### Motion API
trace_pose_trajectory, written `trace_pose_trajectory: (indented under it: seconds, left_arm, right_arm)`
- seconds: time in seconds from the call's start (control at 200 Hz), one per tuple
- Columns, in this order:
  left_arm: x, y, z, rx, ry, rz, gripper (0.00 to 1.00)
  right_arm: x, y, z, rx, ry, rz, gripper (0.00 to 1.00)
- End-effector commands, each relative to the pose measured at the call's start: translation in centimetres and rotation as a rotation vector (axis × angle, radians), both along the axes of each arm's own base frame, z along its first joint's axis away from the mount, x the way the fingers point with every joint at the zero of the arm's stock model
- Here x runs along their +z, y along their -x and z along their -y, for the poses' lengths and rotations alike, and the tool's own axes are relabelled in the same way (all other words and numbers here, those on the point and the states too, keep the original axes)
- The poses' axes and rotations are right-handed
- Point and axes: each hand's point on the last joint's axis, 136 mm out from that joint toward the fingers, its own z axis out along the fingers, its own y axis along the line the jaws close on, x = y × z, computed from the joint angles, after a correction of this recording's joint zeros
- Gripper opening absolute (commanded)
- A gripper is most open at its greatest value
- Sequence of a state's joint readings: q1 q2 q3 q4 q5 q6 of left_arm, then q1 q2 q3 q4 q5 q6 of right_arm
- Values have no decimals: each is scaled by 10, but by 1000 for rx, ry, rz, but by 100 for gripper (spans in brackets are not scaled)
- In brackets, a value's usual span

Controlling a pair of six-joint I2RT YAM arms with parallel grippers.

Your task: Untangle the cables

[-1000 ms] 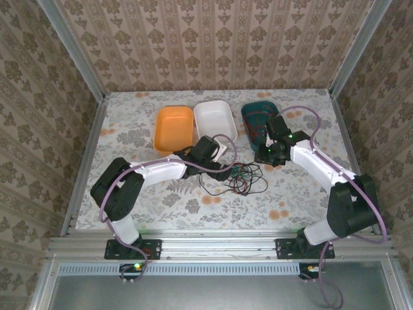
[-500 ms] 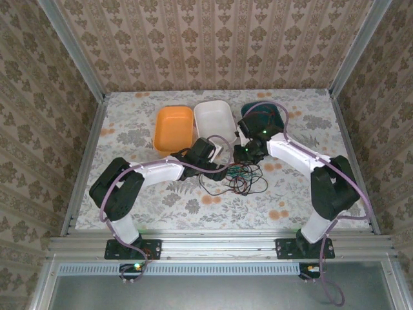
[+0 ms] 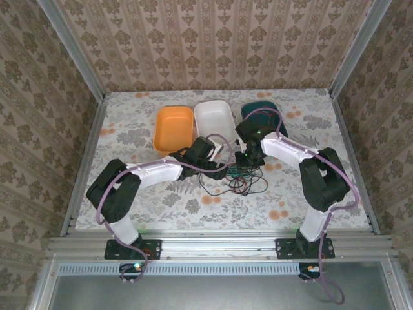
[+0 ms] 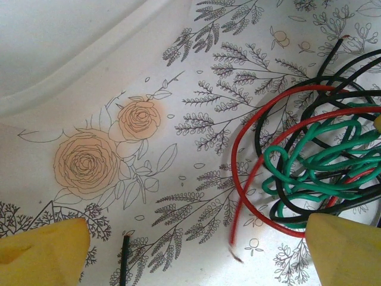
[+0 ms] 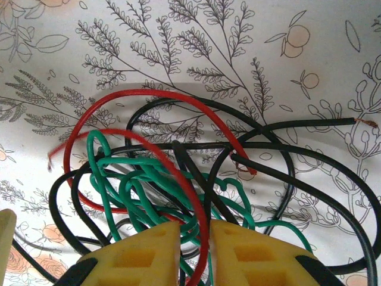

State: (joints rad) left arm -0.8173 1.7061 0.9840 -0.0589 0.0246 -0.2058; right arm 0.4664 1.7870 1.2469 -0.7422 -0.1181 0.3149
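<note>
The cables [image 3: 244,177] lie in a loose red, black and green tangle on the flowered table, in front of the trays. My right gripper [image 3: 248,161] is down on the tangle's far edge. In the right wrist view its yellow fingers [image 5: 143,256] stand close together with a red wire [image 5: 199,238] and green strands between them; the right gripper [image 5: 195,250] is still closing on the cables [image 5: 178,179]. My left gripper [image 3: 221,169] sits at the tangle's left side. In the left wrist view the left gripper [image 4: 193,250] is wide open, the cables [image 4: 309,155] by its right finger [image 4: 345,247].
An orange tray [image 3: 174,128], a white tray [image 3: 215,119] and a dark green tray [image 3: 263,110] stand in a row behind the cables. The white tray's wall [image 4: 59,47] is just beyond my left gripper. A loose black wire end [image 4: 125,262] lies between the left fingers.
My right gripper has swung left from in front of the green tray onto the tangle. The left arm has hardly moved.
</note>
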Motion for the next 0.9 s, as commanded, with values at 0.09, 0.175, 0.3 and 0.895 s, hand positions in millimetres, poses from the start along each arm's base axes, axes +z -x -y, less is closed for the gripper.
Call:
trace_pose_trajectory:
  seconds: [0.09,0.175,0.3,0.895]
  left_arm:
    - [9,-2,6,-17,4,22,95]
    - [9,-3,9,-26,1,23,95]
    - [11,-4,13,-39,6,26,95]
    - [-9,-11,48,-110,29,14,95]
  right_arm:
    - [12,4,-6,34,-43,-5,20]
    - [11,6,-8,41,-54,-8,17]
    - [13,6,-10,46,-66,-6,6]
    - [189,-34,4,-152,-401,494,0]
